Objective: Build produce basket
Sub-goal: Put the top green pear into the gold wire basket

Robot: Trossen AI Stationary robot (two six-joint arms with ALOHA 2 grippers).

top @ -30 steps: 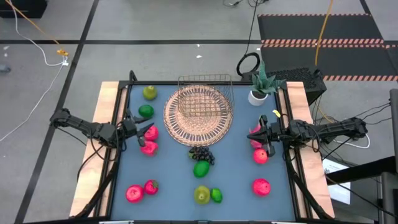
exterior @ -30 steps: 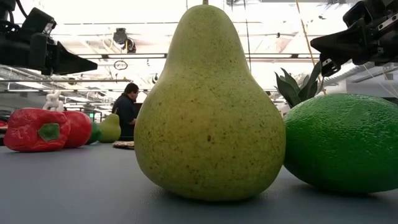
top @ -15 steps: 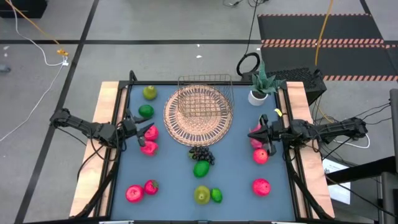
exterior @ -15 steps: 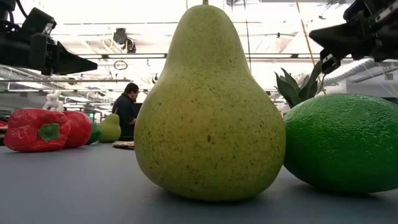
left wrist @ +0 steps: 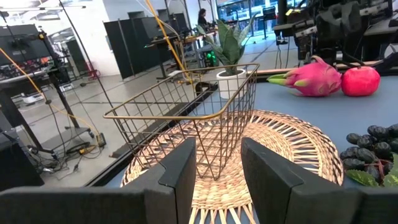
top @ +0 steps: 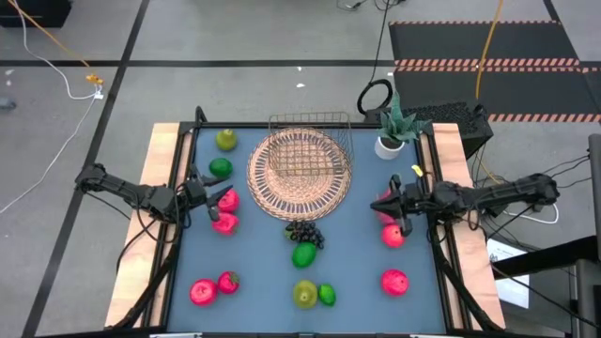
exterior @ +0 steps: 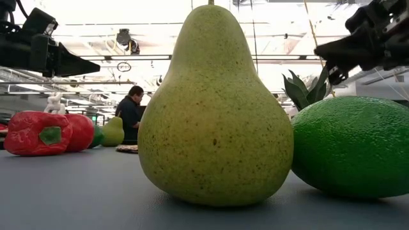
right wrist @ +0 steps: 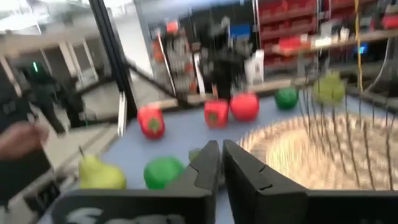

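The tan wicker basket (top: 300, 169) with its wire frame (left wrist: 186, 106) sits at the table's far middle. Produce lies around it on the blue table. Red fruits (top: 225, 211) are at the left and a grape bunch (top: 303, 232) is near the basket. A pear (exterior: 214, 108) and a lime (exterior: 351, 147) lie at the near edge. The pink dragon fruit (top: 385, 208) and a red fruit (top: 393, 235) are at the right. My left gripper (top: 211, 199) hovers open over the red fruits, facing the basket. My right gripper (top: 383, 205) is shut above the dragon fruit, well off the table (exterior: 329, 54).
A small white pot with a green plant (top: 390, 141) stands at the far right corner. More fruit lies along the near edge: a red one (top: 202, 292), a red pepper (top: 227, 281) and another red one (top: 394, 281). A person (exterior: 131, 112) sits in the room behind.
My right gripper has edged a little toward the table's left over the dragon fruit, and its fingers now tip downward in the low view. The left arm and the produce have kept still.
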